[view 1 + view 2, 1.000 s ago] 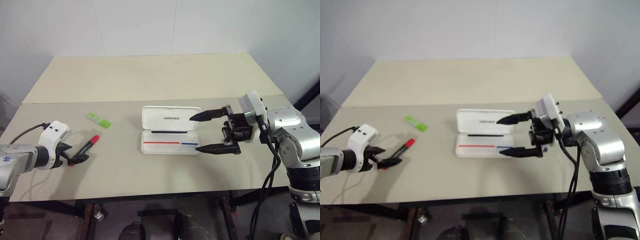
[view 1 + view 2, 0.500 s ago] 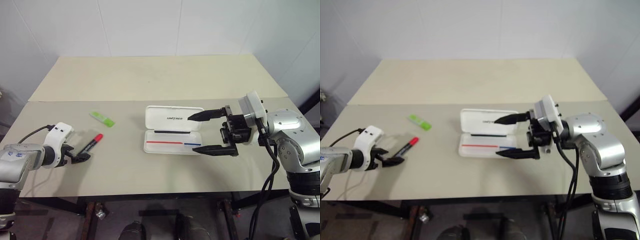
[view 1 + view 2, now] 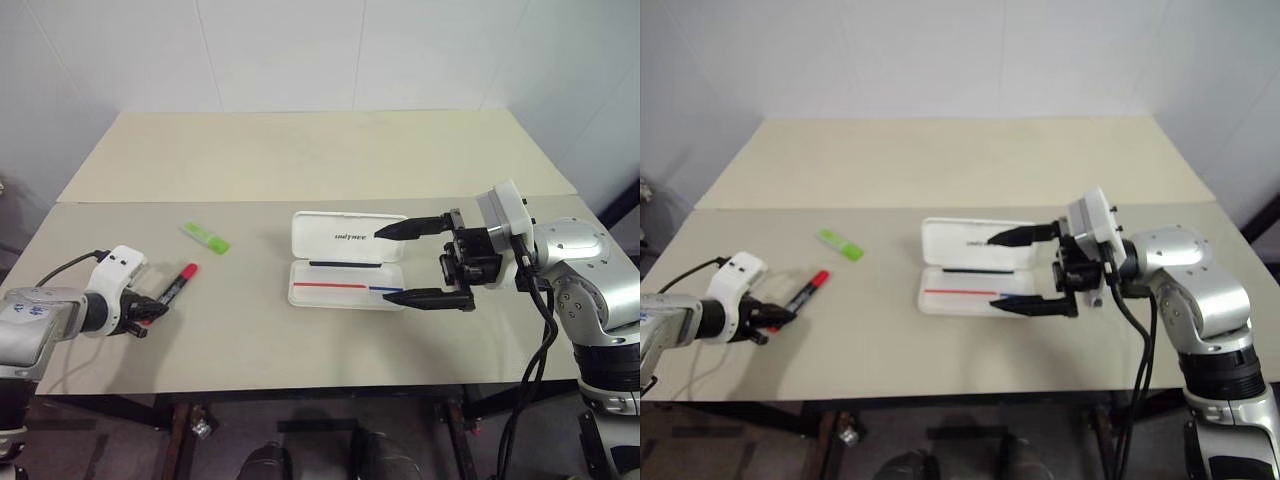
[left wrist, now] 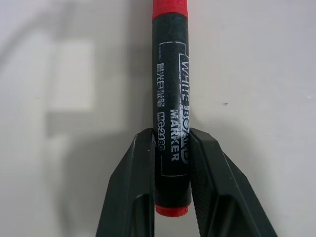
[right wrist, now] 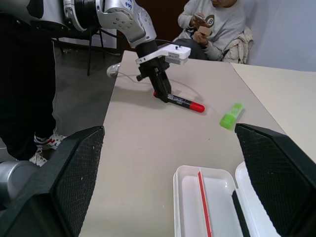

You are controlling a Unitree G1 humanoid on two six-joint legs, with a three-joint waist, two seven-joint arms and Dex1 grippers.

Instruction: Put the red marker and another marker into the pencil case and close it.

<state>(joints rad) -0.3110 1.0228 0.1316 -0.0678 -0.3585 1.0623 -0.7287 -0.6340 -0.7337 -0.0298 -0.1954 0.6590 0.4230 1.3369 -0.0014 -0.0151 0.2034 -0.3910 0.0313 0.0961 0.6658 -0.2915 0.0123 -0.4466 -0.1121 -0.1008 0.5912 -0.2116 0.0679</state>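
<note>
On the beige table (image 3: 300,170) we see the white pencil case (image 3: 345,262) lying open near the middle, its lid with small dark lettering folded back flat and touching the tabletop. Its tray shows a red stripe and a blue stripe along the bottom, and we find no marker inside either half.

Our left end effector (image 4: 170,168) is down at the table's left side, its two black fingers (image 4: 131,187) pressed against both sides of the red marker (image 4: 170,103), gripping the black barrel near its red tail end. That marker lies flat on the table, red cap pointing away from the fingers, well apart from the case. From the right wrist view the same grip shows, the marker (image 5: 180,102) resting on the surface.

The light-green highlighter (image 3: 205,237) lies alone on the table, between the red marker and the case but farther back, touching neither.

Our right end effector (image 3: 405,263) hangs at the case's right end, pointing sideways toward it, fingers spread wide with nothing between them; one fingertip sits over the lid's edge, the other over the tray's front corner
</note>
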